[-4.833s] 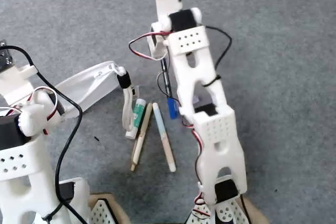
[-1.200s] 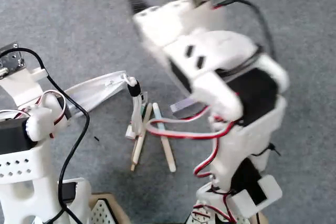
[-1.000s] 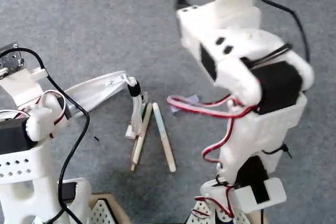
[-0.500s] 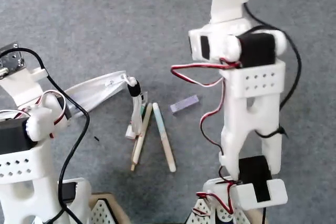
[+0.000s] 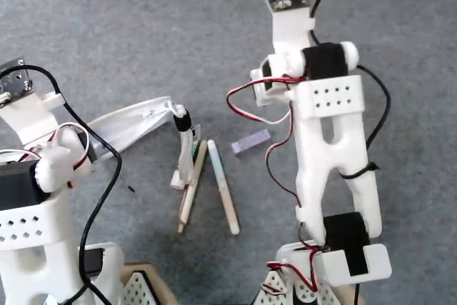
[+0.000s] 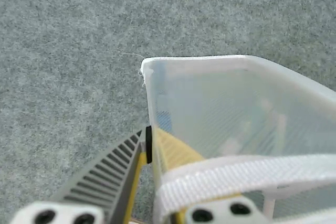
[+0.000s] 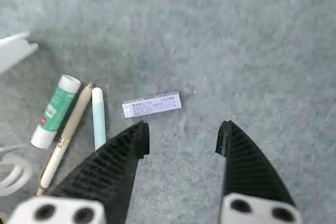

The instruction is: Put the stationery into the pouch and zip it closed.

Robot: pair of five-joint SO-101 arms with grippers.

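A translucent white pouch lies at the left, its mouth held up by my left gripper, which is shut on the pouch wall. To its right on the mat lie a green glue stick, a beige pen and a pale blue pen. A small lilac box lies apart from them, further right. My right gripper hangs open and empty above the mat, close to the lilac box, with the glue stick and pale blue pen off to one side.
The pouch's white strap with a black bead drapes over the glue stick. The right arm stands over the mat right of the stationery. Grey mat stretches open at the back and far right.
The right arm lifted off the stationery, swung up and to the right, and settled with its gripper over the lilac box, which now lies uncovered. The left arm and pouch shifted slightly.
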